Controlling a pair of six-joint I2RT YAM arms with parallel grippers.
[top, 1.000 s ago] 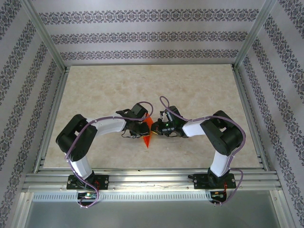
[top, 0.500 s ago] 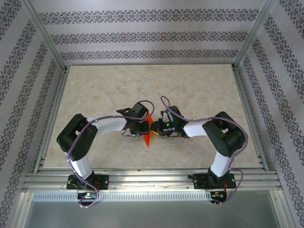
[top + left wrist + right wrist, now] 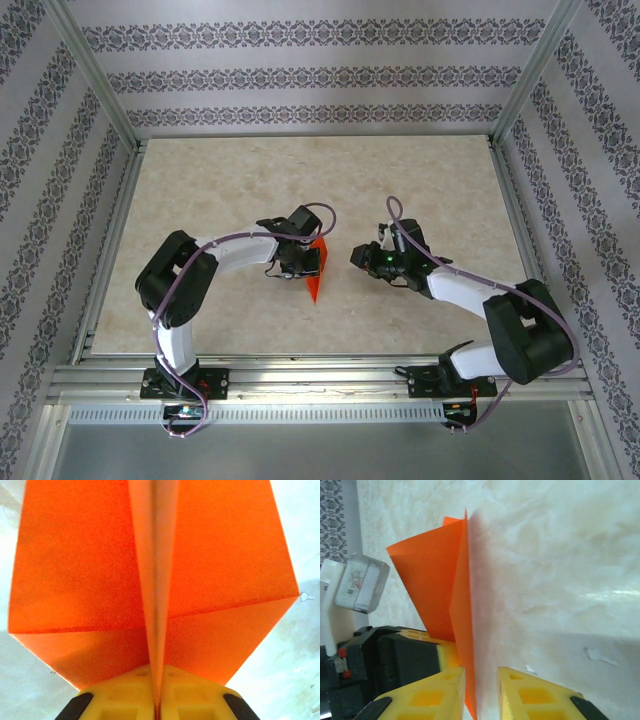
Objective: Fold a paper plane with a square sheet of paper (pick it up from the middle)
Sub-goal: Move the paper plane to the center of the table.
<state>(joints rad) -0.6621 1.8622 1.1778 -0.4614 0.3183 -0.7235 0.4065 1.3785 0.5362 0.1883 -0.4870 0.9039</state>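
Observation:
The square sheet of paper is folded into a narrow orange paper plane [image 3: 315, 279] with its point toward the near edge. My left gripper [image 3: 302, 262] is shut on its centre crease. In the left wrist view the crease runs between the closed yellow fingers [image 3: 125, 690] of the left gripper [image 3: 156, 672], and the paper plane's wings [image 3: 75, 570] spread to both sides. My right gripper [image 3: 358, 257] stands a short way right of the plane, apart from it. Its jaws [image 3: 481, 680] are open, facing the paper plane's edge [image 3: 432, 575] ahead.
The beige marble-look table [image 3: 420, 180] lies inside an aluminium frame [image 3: 520, 230] with patterned walls around it. The left gripper's black body [image 3: 395, 655] sits just behind the paper in the right wrist view.
My right gripper has opened, let go of the paper and drawn back to the right. The left gripper stays shut on the crease, and the plane has shifted slightly.

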